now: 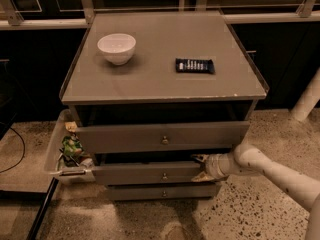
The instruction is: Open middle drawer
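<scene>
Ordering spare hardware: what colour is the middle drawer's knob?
Brass knob, camera view; gripper at right end of middle drawer.

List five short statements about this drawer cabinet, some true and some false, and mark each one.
1. The tool is at the right end of the middle drawer. True.
2. The white bowl sits inside a drawer. False: it stands on the cabinet top.
3. A dark packet lies on the cabinet top, right of the bowl in the camera view. True.
4. The middle drawer front has two handles. False: it has one small knob at centre.
5. The tool rests on the cabinet top. False: it is down at the middle drawer.
</scene>
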